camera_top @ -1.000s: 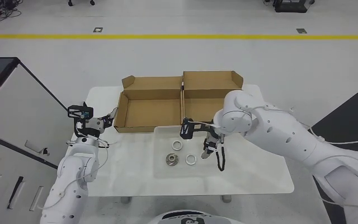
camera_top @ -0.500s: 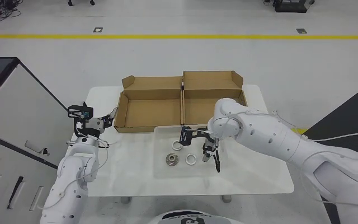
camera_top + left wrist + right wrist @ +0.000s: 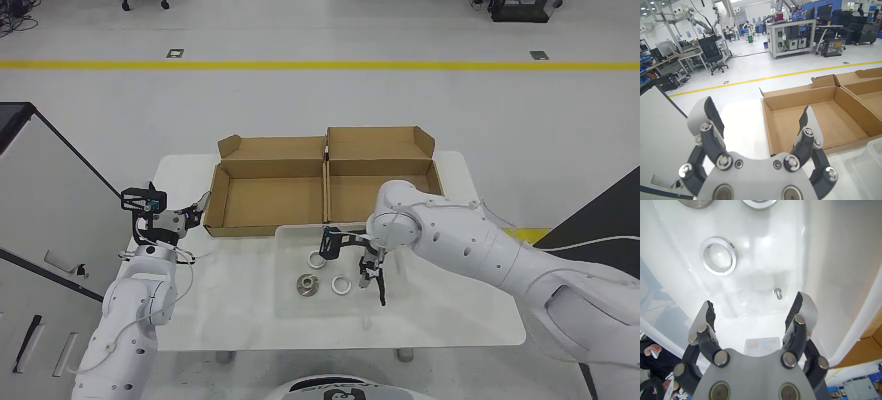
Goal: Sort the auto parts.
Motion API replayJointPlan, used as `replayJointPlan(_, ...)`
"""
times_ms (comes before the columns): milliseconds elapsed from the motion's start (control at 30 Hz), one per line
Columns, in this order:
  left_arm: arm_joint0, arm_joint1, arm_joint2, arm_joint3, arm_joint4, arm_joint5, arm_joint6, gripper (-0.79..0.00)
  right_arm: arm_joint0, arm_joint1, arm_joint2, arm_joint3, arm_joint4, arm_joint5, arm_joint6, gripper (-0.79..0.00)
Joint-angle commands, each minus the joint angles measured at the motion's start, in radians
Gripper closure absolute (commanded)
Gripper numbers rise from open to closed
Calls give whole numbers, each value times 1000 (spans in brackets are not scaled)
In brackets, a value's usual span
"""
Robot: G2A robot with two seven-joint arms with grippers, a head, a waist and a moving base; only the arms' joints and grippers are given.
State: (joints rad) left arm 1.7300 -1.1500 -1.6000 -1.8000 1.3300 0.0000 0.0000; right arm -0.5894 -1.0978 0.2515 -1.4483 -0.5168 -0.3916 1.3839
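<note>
A clear plastic tray on the white table holds two silver rings and a metal hub. My right gripper hangs open just above the tray floor, beside the rings. In the right wrist view the gripper is open with nothing between its fingers; a small bolt lies just beyond one fingertip and a ring lies farther ahead. My left gripper stands open at the table's left edge, facing the left cardboard box.
Two open cardboard boxes stand side by side behind the tray. The tray's raised rim runs close along one side of the right gripper. A grey panel leans at the table's left.
The right arm has swung its gripper leftward and lower into the tray, closer to the rings. The left arm has not moved.
</note>
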Motion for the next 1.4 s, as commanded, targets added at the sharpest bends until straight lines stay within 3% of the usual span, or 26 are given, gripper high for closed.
replayJointPlan(0, 0, 0, 0, 0, 0, 0, 0, -785, -1, -6, -2, 7, -7, 5, -2, -705)
replayJointPlan(100, 0, 0, 0, 0, 0, 0, 0, -785, -4, -14, -5, 17, -26, 18, -5, -662)
replayJointPlan(267, 0, 0, 0, 0, 0, 0, 0, -785, -10, -26, -6, 30, -56, 35, -19, -434)
replayJointPlan(333, 0, 0, 0, 0, 0, 0, 0, -785, -12, -29, -5, 33, -68, 43, -25, -388)
replayJointPlan(1000, 0, 0, 0, 0, 0, 0, 0, -785, -51, -23, 40, 14, -152, 77, -30, -360)
replayJointPlan(1367, 0, 0, 0, 0, 0, 0, 0, -785, -68, -27, 62, 25, -166, 83, -21, -280)
